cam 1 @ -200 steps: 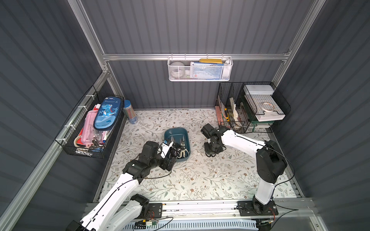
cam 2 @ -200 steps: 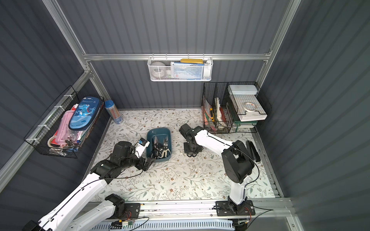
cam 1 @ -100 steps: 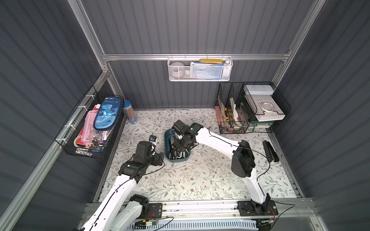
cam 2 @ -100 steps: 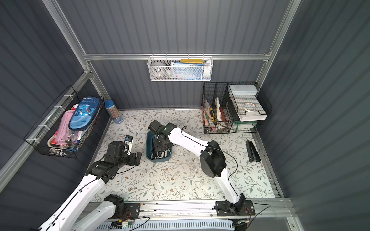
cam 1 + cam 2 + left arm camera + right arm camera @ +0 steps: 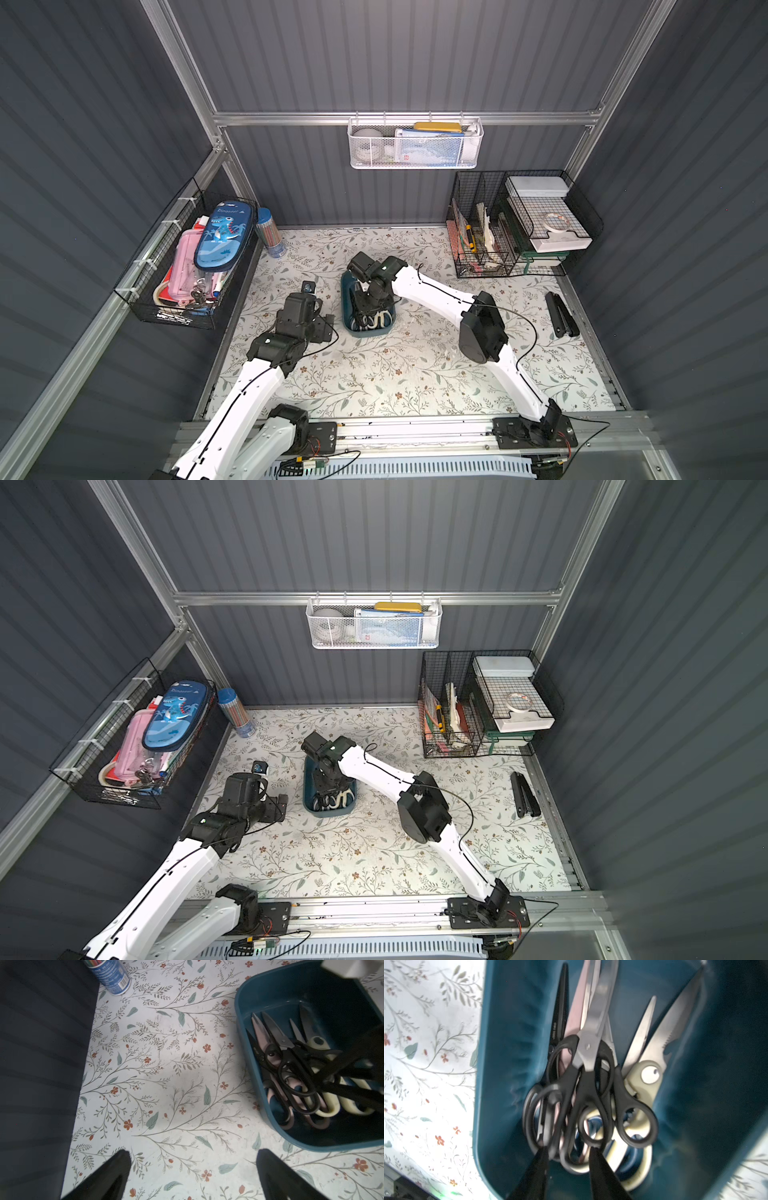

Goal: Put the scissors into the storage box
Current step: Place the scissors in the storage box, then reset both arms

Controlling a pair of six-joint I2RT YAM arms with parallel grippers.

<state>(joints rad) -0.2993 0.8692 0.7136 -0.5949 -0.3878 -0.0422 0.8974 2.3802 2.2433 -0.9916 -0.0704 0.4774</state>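
Scissors (image 5: pixel 591 1064): piled in storage box (image 5: pixel 368 332), blades toward 12 o'clock, handles toward 6 in a top view; right gripper (image 5: pixel 569 1148) at the handles, jaws parted, apparently clamping nothing; left gripper (image 5: pixel 193 1155) wide open, empty, at box's 9 o'clock.

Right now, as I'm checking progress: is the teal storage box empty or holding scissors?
Holding scissors: several pairs, black-, cream- and pink-handled, lie piled inside the storage box.

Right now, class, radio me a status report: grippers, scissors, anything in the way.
Left gripper open, empty, beside storage box. Right gripper down in box at scissors handles, jaws parted, grip unclear. Scissors piled inside. Nothing blocking.
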